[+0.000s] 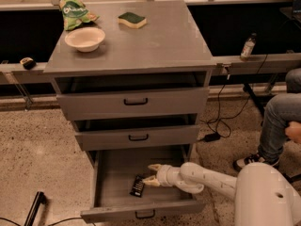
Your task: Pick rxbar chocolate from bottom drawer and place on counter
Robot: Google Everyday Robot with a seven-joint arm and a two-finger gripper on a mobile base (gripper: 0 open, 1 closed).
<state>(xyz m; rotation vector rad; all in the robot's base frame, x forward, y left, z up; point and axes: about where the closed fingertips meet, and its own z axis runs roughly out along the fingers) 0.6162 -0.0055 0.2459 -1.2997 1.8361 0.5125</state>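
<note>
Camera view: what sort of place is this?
Probably a robotics lab or test space: a grey three-drawer cabinet on speckled floor, loose black cables, and the robot's gripper inside the open bottom drawer.

Floor (33,145) is speckled terrazzo, kinda beige under warm, dim light. Behind the grey cabinet (94,106) there's a dark wall panel (28,36) with a metal ledge (256,61) running along it, and a small bottle (248,46) stands on the right stretch. Black cables (220,120) trail over the floor on the right. Gripper (151,174) is down inside the open bottom drawer (117,166), fingers spread.
</note>
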